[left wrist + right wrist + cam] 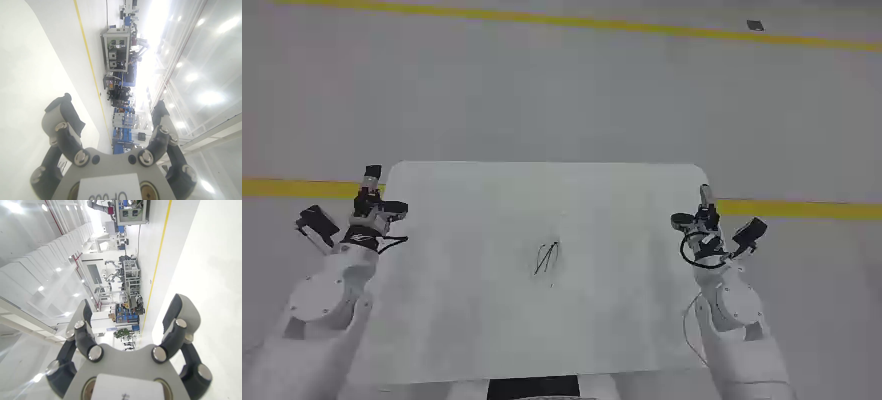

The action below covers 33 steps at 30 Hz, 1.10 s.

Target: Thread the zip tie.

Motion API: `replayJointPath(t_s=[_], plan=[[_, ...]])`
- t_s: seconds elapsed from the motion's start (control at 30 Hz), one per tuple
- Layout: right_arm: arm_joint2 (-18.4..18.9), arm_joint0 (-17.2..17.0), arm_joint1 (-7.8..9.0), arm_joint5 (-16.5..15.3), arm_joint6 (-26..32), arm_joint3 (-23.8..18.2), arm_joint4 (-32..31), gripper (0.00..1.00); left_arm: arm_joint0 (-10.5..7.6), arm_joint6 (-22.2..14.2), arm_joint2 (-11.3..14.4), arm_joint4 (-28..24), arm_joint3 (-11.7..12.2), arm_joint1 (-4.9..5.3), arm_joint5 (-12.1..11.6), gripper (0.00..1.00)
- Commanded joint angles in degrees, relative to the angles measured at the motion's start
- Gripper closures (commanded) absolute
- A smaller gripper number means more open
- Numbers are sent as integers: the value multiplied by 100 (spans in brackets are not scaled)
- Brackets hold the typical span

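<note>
A thin dark zip tie (547, 257) lies bent on the white table (462, 300), near its middle. My left gripper (371, 180) is at the table's left edge, pointing away from me, well to the left of the tie. In its own wrist view the left gripper (113, 106) is open with nothing between its fingers. My right gripper (705, 193) is at the table's right edge, equally far from the tie. In its own view the right gripper (132, 304) is open and holds nothing.
The table's top around the tie is bare white. Grey floor with yellow lines (572, 22) lies beyond the table. Both wrist views look out at a workshop with racks and machines far off.
</note>
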Motion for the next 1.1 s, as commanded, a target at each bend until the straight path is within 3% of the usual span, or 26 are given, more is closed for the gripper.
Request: replayJointPath(t_s=[0.0, 0.03, 0.07, 0.1, 0.13, 0.17, 0.2, 0.23, 0.27, 0.3, 0.33, 0.37, 0.4, 0.57, 0.67, 0.97, 1.07], plan=[[0, 0, 0, 0, 0, 0, 0, 0, 0, 0, 0, 0, 0, 0, 0, 0], [0, 0, 0, 0, 0, 0, 0, 0, 0, 0, 0, 0, 0, 0, 0, 22], [0, 0, 0, 0, 0, 0, 0, 22, 0, 0, 0, 0, 0, 0, 0, 22], [0, 0, 0, 0, 0, 0, 0, 0, 0, 0, 0, 0, 0, 0, 0, 22], [0, 0, 0, 0, 0, 0, 0, 22, 0, 0, 0, 0, 0, 0, 0, 22], [0, 0, 0, 0, 0, 0, 0, 0, 0, 0, 0, 0, 0, 0, 0, 0], [0, 0, 0, 0, 0, 0, 0, 0, 0, 0, 0, 0, 0, 0, 0, 0], [0, 0, 0, 0, 0, 0, 0, 22, 0, 0, 0, 0, 0, 0, 0, 22], [0, 0, 0, 0, 0, 0, 0, 22, 0, 0, 0, 0, 0, 0, 0, 22], [0, 0, 0, 0, 0, 0, 0, 0, 0, 0, 0, 0, 0, 0, 0, 22], [0, 0, 0, 0, 0, 0, 0, 0, 0, 0, 0, 0, 0, 0, 0, 0], [0, 0, 0, 0, 0, 0, 0, 0, 0, 0, 0, 0, 0, 0, 0, 22], [0, 0, 0, 0, 0, 0, 0, 0, -3, -111, 58, 83, -75, 4, -7, 0], [0, 0, 0, 0, 0, 0, 0, 0, 154, -665, 334, 1134, -381, 48, 97, 0], [0, 0, 0, 0, 0, 0, 0, 0, 258, -835, 304, 1299, -446, 63, 36, 0], [0, 0, 0, 0, 0, 0, 0, 0, 258, -835, 304, 1299, -446, 63, 36, 0], [0, 0, 0, 0, 0, 0, 0, 0, 162, -1085, 442, 1736, -584, 82, 15, 0]])
